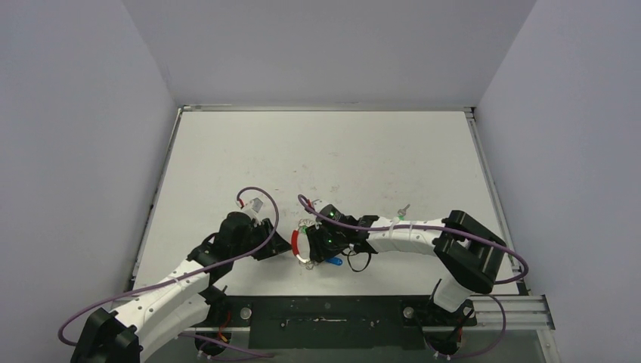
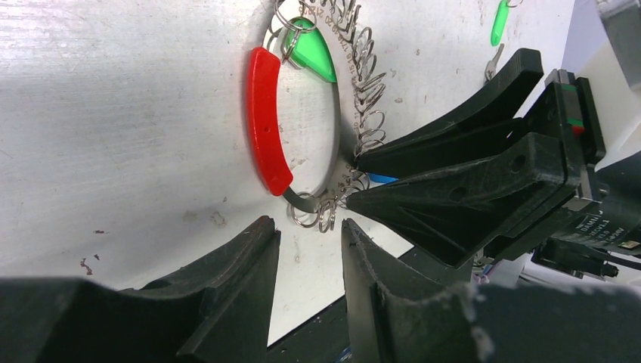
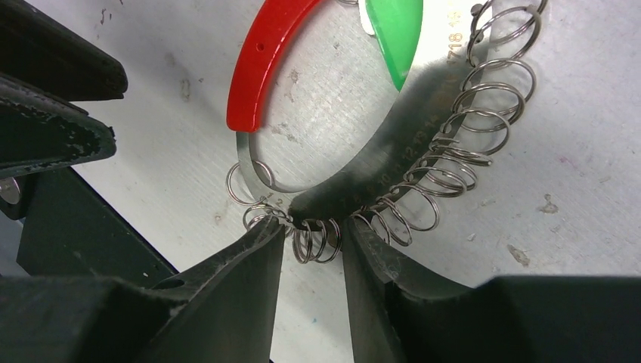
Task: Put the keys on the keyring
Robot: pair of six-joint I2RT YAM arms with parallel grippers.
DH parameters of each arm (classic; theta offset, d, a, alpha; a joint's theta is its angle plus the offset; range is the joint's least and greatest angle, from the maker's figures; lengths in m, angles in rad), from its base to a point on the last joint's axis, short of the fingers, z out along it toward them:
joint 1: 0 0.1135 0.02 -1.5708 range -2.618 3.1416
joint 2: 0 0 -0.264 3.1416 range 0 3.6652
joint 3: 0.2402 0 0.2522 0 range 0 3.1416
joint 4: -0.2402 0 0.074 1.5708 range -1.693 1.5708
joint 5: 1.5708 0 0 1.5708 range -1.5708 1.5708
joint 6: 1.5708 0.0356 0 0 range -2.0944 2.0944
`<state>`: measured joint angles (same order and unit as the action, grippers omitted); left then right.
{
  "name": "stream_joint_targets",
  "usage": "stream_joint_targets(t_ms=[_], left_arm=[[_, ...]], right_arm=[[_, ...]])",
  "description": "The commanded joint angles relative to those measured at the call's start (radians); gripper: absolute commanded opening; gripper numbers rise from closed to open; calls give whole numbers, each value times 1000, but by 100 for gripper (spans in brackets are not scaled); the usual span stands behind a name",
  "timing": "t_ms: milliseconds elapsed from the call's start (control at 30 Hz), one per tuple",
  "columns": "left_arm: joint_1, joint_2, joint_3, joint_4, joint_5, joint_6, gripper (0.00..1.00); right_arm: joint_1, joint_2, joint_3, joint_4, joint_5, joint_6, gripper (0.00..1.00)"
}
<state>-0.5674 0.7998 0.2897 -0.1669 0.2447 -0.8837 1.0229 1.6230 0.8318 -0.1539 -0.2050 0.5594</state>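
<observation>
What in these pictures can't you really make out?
Blue key: top view, mostly under the right pincer; left wrist view shows only a sliver.
Far green key: left wrist view, cut by the top edge.
Keyring: right wrist view, pincer tips hide whether it is gripped.

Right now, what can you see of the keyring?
The keyring is a loop of flat silvery metal band, stamped with numbers, with one red section and many small wire rings strung along it. It lies flat on the white table. A green key hangs on one small ring. The right gripper straddles some rings; whether it pinches is unclear.
</observation>
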Motion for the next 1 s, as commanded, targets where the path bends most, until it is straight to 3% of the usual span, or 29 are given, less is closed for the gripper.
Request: stream_joint_targets(t_ms=[0, 333, 600, 967], left_arm=[[4, 6, -3, 64, 18, -4, 34], [4, 32, -15, 116, 35, -17, 33], [-11, 117, -49, 274, 87, -68, 29], [-216, 298, 15, 310, -25, -50, 30]], right_arm=[[9, -54, 8, -9, 32, 0, 36], [14, -132, 0, -35, 60, -6, 35], [14, -119, -12, -26, 52, 0, 30], [14, -44, -25, 8, 45, 18, 25]])
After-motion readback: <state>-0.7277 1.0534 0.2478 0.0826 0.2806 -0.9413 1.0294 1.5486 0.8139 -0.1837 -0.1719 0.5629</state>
